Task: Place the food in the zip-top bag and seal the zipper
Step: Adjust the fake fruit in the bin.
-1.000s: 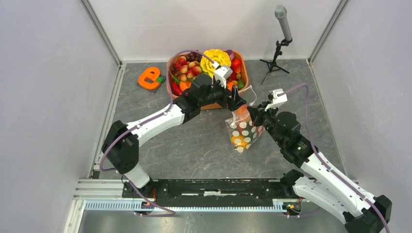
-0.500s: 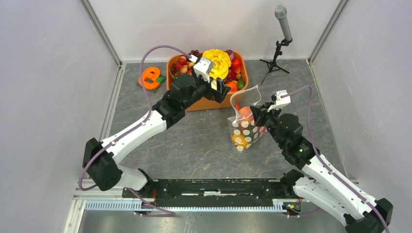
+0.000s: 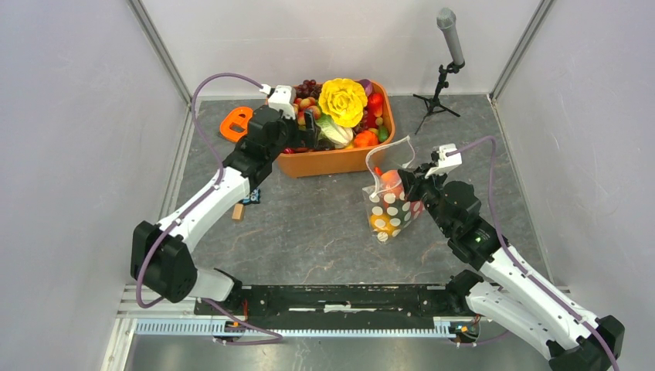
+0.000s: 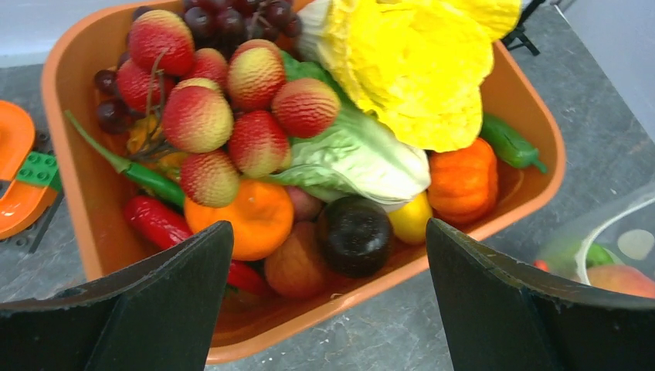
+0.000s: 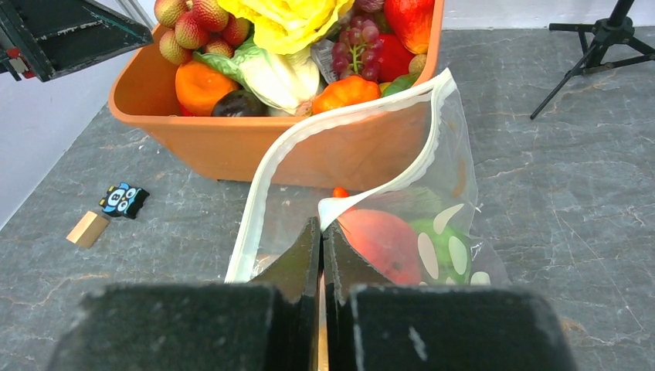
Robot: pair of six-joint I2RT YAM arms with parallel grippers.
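**Left arm over the tub for the next piece, right arm keeping the bag open**

Top external. The left fingers (image 3: pixel 307 127) hover over the near-left part of the orange tub (image 3: pixel 332 164), spread as wide as they go and holding nothing. The tub is heaped with food (image 3: pixel 344 100). The zip-top bag (image 3: pixel 390 210) stands on the table (image 3: pixel 309 228) just beside the tub's near right corner. The right fingers (image 3: pixel 403 179) are pinched on its rim.

Left wrist. Between the wide fingers lie an orange fruit (image 4: pixel 259 218) and a dark round fruit (image 4: pixel 355 236), both close to the tub's near wall. The orange fruit sits exposed on its neighbours — judged the easier pick. To do it well:
- centre over the fruit and descend straight;
- keep the fingertips off the wall and off the red chilli (image 4: pixel 158 222) beside it;
- close only once both tips are past its widest part.

Right wrist. The right fingers are shut tight on the bag's near lip at the zipper (image 5: pixel 259 197), which is unsealed and gapes toward the tub. A peach-coloured piece (image 5: pixel 378 241) and a green one lie inside. This pinch should be held steady and high so the mouth keeps wide — sealing is not yet due.
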